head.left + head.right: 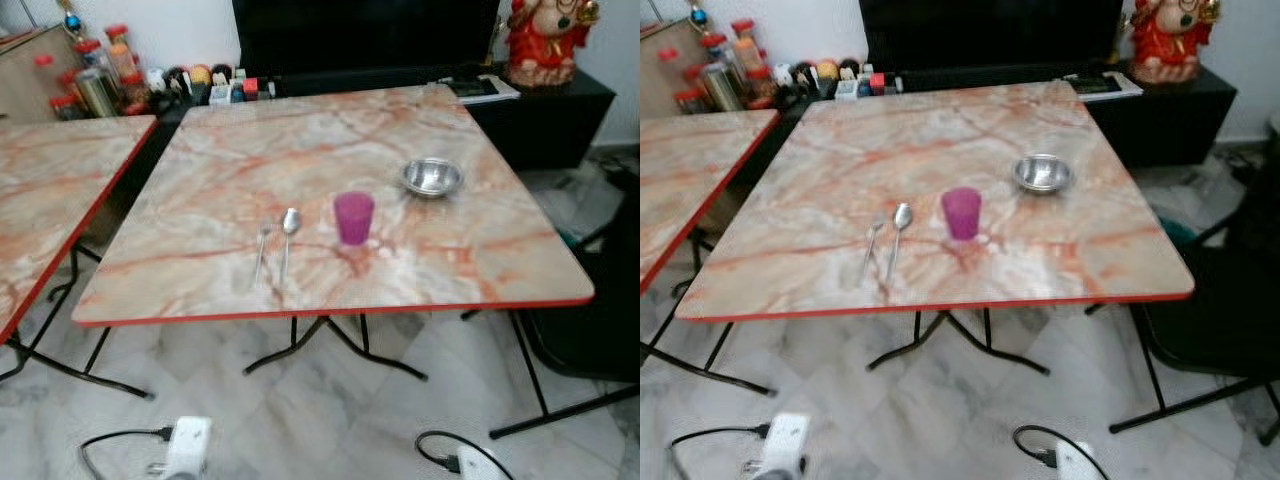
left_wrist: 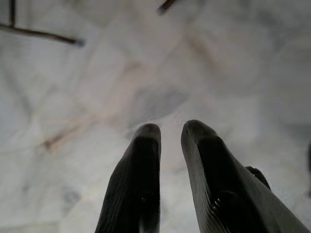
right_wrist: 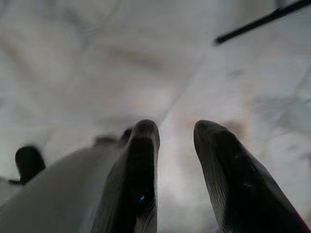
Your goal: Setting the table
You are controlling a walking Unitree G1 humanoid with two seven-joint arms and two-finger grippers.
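Moving above blurred floor, left gripper (image 2: 170, 128) and right gripper (image 3: 176, 127) hang parted, grasping nothing.

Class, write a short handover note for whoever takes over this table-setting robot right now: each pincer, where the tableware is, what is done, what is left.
Left pincer: open, empty, moving over the marble floor.
Right pincer: open, empty, also down over the floor.
On the marble table: fork and spoon lie side by side near the front edge; pink cup stands upright to their right; steel bowl sits farther back and right of the cup.
Done: cutlery, cup and bowl are on the table.
Left: no plate is laid; the bowl stands apart from the setting and probably needs moving nearer.
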